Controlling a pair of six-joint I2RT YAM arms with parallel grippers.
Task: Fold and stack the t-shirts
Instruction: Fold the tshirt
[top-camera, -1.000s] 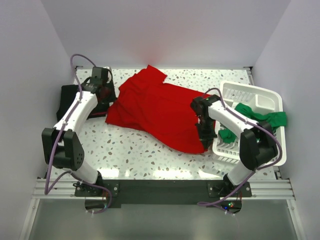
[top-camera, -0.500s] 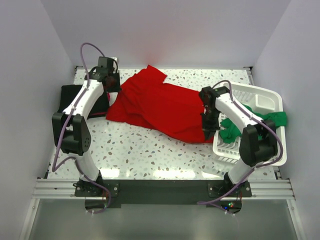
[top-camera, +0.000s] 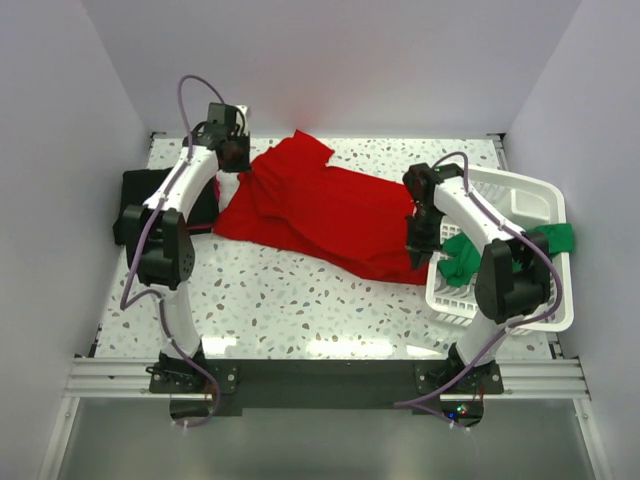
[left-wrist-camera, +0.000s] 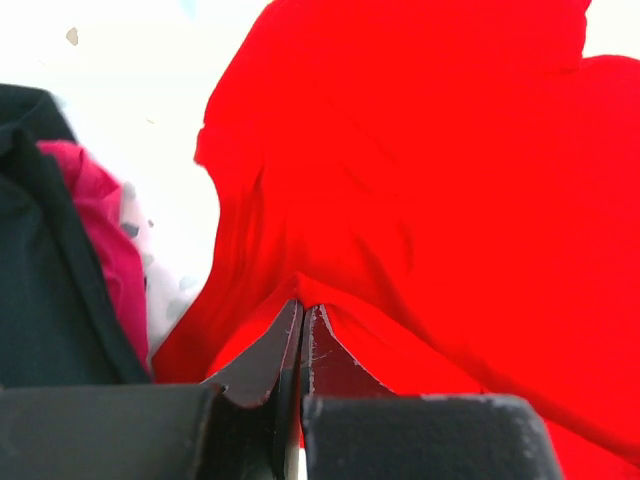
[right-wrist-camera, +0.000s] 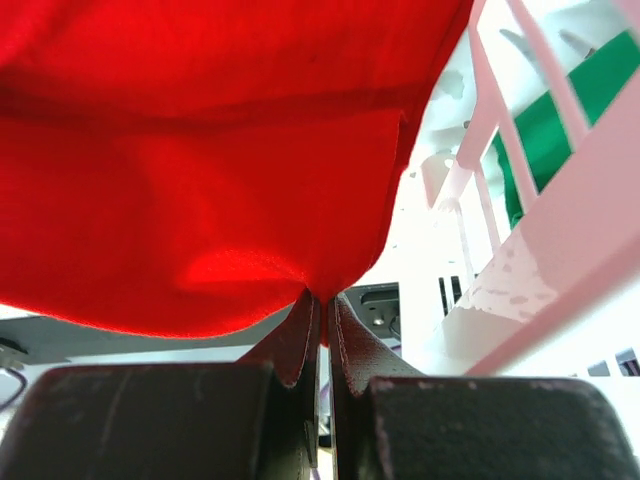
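The red t-shirt (top-camera: 320, 215) lies spread and rumpled across the table's middle. My left gripper (top-camera: 235, 160) is shut on its far left edge; in the left wrist view the cloth (left-wrist-camera: 420, 170) is pinched between the closed jaws. My right gripper (top-camera: 418, 250) is shut on the shirt's near right corner, next to the basket; the right wrist view shows the red cloth (right-wrist-camera: 200, 170) lifted off the table. The black t-shirt (top-camera: 160, 200) lies folded at the left edge, also in the left wrist view (left-wrist-camera: 40, 290). The green t-shirt (top-camera: 520, 235) lies in the basket.
The white slatted basket (top-camera: 520, 190) stands at the right edge, its wall close beside my right gripper (right-wrist-camera: 560, 210). Something pink (left-wrist-camera: 95, 220) shows against the black shirt. White walls enclose the table on three sides.
My left gripper has moved toward the far wall, pulling the shirt's left edge with it. My right gripper has moved away, drawing the near right corner with it.
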